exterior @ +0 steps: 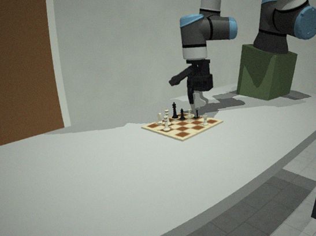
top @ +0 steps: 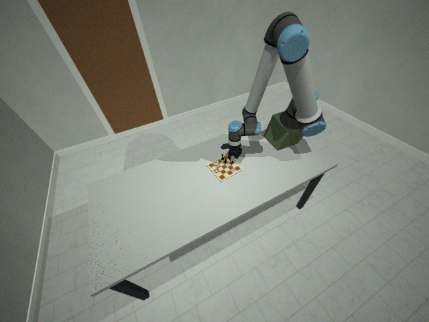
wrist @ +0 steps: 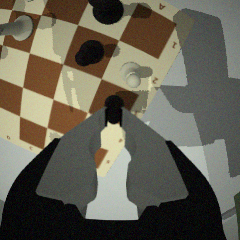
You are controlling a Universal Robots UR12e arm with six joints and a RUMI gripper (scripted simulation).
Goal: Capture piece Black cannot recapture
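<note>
The chessboard (top: pixel 221 180) (exterior: pixel 182 139) (wrist: pixel 165 63) lies on the table. My gripper (exterior: pixel 195 110) (wrist: pixel 113 108) points down at its edge, shut on a small round-headed black piece (exterior: pixel 196 116) (wrist: pixel 114 104), upright over dark square a3. Its kind is partly hidden by the fingers. A white pawn (exterior: pixel 189 113) (wrist: pixel 131 75) stands upright on a2, close to the fingertips. A smaller black piece (exterior: pixel 181 115) (wrist: pixel 90 53) stands on b2, and the tall black king (exterior: pixel 174 111) (wrist: pixel 107 10) on b1.
A white piece (exterior: pixel 205 120) stands near the board's right corner. Three white pieces stand toward its left corner, the nearest one (exterior: pixel 166 124) tall. The green base block (top: pixel 282 133) (exterior: pixel 266 69) is beyond the board to the right.
</note>
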